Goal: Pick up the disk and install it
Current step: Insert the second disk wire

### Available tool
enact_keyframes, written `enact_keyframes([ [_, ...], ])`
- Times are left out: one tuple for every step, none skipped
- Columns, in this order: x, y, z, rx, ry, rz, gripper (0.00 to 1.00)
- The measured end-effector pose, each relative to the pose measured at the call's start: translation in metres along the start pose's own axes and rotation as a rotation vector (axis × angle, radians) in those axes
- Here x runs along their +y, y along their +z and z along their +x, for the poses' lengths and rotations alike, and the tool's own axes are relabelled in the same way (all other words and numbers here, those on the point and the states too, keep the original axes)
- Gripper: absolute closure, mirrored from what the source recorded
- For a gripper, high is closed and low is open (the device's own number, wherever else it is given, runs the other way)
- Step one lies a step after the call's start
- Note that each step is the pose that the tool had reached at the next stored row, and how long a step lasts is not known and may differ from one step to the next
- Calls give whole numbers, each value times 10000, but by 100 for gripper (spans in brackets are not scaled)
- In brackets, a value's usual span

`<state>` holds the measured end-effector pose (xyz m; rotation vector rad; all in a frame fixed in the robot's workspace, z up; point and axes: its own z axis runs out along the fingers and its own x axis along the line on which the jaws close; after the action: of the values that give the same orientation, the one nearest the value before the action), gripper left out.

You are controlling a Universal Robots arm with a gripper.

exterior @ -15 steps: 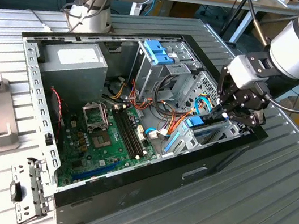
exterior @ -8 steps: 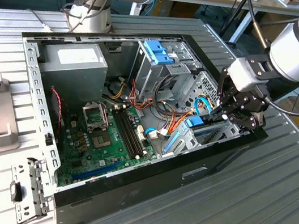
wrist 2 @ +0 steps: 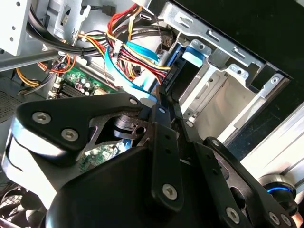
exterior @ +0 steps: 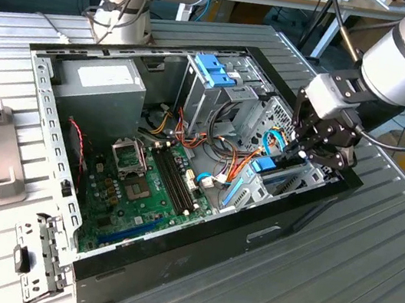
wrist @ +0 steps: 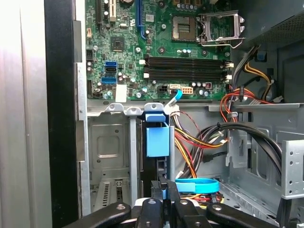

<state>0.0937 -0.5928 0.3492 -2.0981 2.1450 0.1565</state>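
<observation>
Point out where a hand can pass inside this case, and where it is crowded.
Free: the empty bay beside the disk, and the motherboard between power supply and drive cage. Crowded: the cables beside the gripper.

Bright, even light; sharp focus.

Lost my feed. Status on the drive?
Hand shut on blue-bracketed silver disk, edge-on in grey metal drive bay. Coloured cable bundle close beside.
</observation>
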Motion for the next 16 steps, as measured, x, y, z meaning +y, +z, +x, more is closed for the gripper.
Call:
enact_keyframes([
  [-6, 1, -2, -7, -53, -9, 84],
  [-6, 2, -9, -10, -82, -14, 84],
  [-6, 3, -12, -16, -90, -16, 84],
  [-6, 4, -17, -26, -98, -18, 84],
  [-6, 4, -20, -44, -105, -19, 84],
  [-6, 4, -20, -59, -108, -20, 84],
  [-6, 5, -21, -73, -111, -21, 84],
  [-6, 7, -21, -83, -113, -21, 84],
  [-6, 8, -20, -97, -115, -22, 84],
  [-6, 13, -19, -113, -115, -22, 84],
  [-6, 15, -18, -119, -115, -22, 84],
  [-6, 17, -16, -121, -117, -23, 84],
  [-6, 18, -15, -120, -124, -24, 84],
  [-6, 19, -15, -120, -132, -26, 84],
  [-6, 20, -14, -122, -138, -27, 84],
  [-6, 22, -14, -125, -142, -27, 84],
])
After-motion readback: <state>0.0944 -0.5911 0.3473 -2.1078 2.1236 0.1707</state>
